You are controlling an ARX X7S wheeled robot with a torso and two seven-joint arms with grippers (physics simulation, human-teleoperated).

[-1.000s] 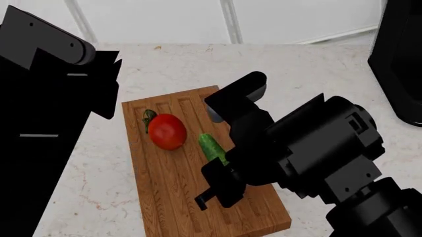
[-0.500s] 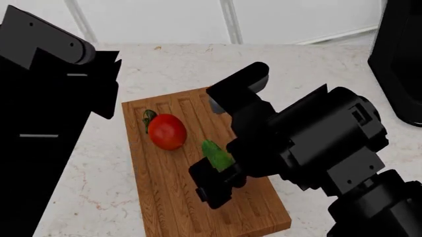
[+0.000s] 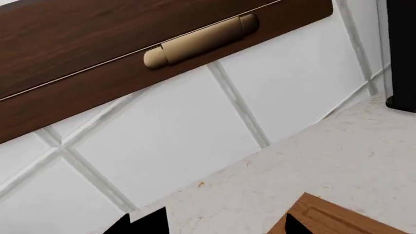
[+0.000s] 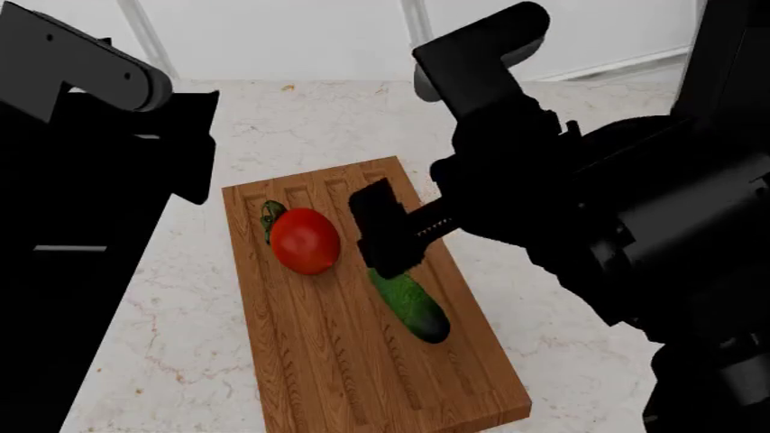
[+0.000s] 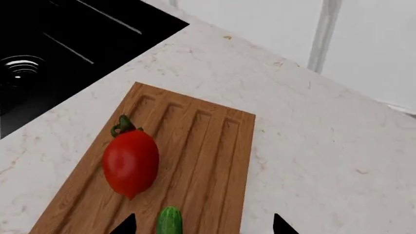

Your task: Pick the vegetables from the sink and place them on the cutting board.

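Observation:
The orange-brown grooved cutting board (image 4: 349, 361) lies on the pale counter. The red tomato (image 4: 303, 240) sits on its far left part. The dark-green cucumber (image 4: 410, 304) lies along the board to the right of the tomato. My right gripper (image 4: 388, 233) hangs open just above the cucumber's far end and holds nothing. In the right wrist view the tomato (image 5: 130, 161) and the cucumber's tip (image 5: 169, 222) lie on the board (image 5: 208, 141) below the spread fingertips (image 5: 126, 225). The black sink (image 5: 46, 53) is beside the board. My left gripper (image 3: 217, 226) is open and empty, raised.
The left arm (image 4: 85, 81) is held high over the sink side. A tiled wall (image 3: 175, 146) and a brown drawer with a brass handle (image 3: 201, 41) stand behind the counter. A black appliance (image 4: 734, 117) stands at the far right.
My right gripper has let go of the cucumber and lifted up and away from the board. The cucumber now lies flat on the board. The tomato has not moved, and the left arm has shifted slightly.

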